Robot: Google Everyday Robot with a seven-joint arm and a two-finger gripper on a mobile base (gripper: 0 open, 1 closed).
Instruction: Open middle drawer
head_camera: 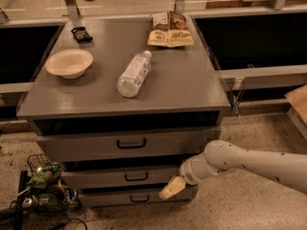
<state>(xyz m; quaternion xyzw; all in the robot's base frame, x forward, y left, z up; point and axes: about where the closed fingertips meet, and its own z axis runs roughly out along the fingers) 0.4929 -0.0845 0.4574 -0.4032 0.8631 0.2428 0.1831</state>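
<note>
The gripper (pixel 172 187) is held at the right end of the middle drawer (pixel 96 178), apart from its pull (pixel 136 176); whether it is spread or pressed together cannot be told. A bowl (pixel 69 62), bottle (pixel 134 73) and snack bag (pixel 170 28) are laid on the cabinet (pixel 187 83).

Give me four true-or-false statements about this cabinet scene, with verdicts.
1. The bottle lies on its side on the cabinet top. True.
2. The bowl is on the floor. False: it sits on the cabinet top.
3. The pincer is low at the cabinet front, to the right of the pull on the middle drawer. True.
4. The pincer grips the pull of the top drawer. False: it is well below and to the right of that pull.
</note>
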